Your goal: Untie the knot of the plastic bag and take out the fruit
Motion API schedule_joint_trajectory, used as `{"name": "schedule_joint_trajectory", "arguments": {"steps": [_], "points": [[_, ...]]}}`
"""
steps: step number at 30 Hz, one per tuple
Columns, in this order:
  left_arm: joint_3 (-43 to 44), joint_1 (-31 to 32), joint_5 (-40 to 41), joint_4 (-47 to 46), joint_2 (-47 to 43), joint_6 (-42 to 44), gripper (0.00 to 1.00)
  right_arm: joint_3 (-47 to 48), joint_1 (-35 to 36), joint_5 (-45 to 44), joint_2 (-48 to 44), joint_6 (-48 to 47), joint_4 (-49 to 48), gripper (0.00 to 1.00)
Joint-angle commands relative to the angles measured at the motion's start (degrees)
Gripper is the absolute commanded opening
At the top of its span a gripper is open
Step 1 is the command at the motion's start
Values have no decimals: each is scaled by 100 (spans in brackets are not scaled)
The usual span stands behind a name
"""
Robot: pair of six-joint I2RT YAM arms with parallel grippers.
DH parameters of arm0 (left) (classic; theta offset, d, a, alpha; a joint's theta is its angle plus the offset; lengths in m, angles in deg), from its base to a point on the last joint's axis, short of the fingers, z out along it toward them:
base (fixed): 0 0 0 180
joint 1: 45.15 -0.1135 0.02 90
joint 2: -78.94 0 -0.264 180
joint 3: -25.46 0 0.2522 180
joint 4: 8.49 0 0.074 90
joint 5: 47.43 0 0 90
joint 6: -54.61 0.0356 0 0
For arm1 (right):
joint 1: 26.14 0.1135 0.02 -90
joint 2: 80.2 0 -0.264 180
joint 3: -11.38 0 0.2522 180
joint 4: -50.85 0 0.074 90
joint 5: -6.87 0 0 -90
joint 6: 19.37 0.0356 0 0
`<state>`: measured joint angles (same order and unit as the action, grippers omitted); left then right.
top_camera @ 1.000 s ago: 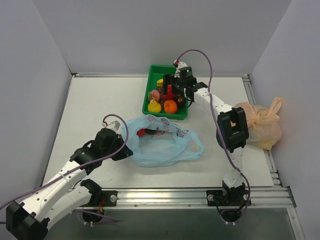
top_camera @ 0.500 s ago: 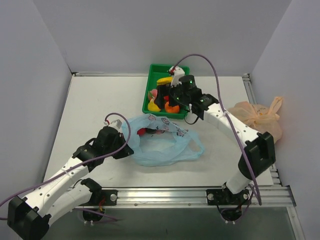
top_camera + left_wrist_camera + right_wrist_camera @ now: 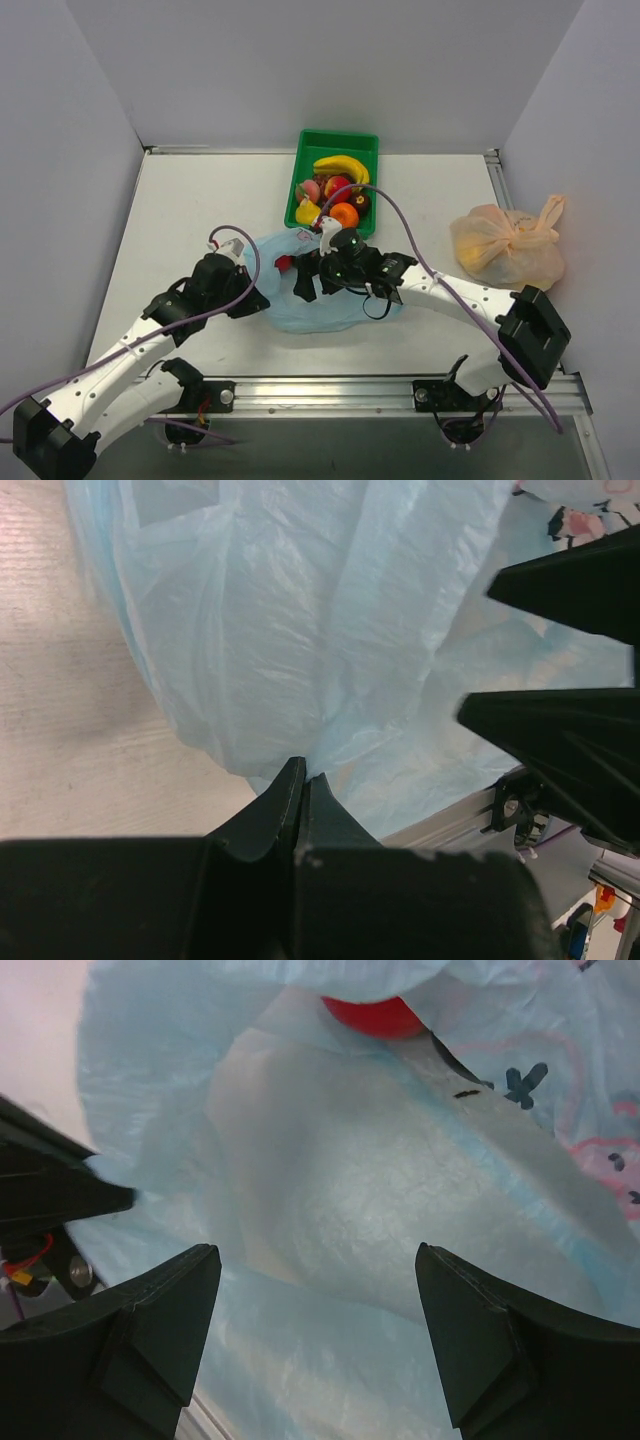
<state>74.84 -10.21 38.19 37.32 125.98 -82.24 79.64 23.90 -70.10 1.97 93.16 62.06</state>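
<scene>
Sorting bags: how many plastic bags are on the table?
2: the light blue plastic bag, front centre; a knotted pale orange bag at the right edge. None looks hidden.

Up top, the light is soft and even, falling from overhead: the table (image 3: 190, 200) reads bright white with no hard glare, only faint, fuzzy shadows tucked under the arms. The walls go dull grey-lilac, dimmer toward the corners, and focus holds across the frame. Over to the left wrist view: the plastic bag (image 3: 300, 610) glows pale blue as light passes through the film, its creases crisp, while the left gripper (image 3: 303, 775) is a flat black silhouette with no surface detail. In the right wrist view, very close in, the film turns milky and soft. A red fruit (image 3: 372, 1012) is blurred at the top edge, a pink cast fills the upper-left corner, and the right gripper (image 3: 318, 1255) shows as two dark, underexposed wedges.
</scene>
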Motion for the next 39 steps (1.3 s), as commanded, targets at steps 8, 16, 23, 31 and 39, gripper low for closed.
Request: {"name": "schedule_joint_trajectory", "arguments": {"steps": [8, 16, 23, 31, 39], "points": [[613, 566, 155, 81, -125, -140, 0, 8, -21, -934, 730, 332, -1046, 77], [665, 576, 930, 644, -556, -228, 80, -334, -12, -1286, 177, 59, -607, 79], [1807, 637, 1483, 618, -48, 922, 97, -633, -3, -1523, -122, 138, -510, 79], [2538, 1445, 2801, 706, 1533, 2327, 97, -704, -3, -1541, -140, 331, -545, 81], [2468, 1463, 3602, 443, 2493, 2725, 96, -941, -21, -1445, -123, 577, -791, 81]]}}
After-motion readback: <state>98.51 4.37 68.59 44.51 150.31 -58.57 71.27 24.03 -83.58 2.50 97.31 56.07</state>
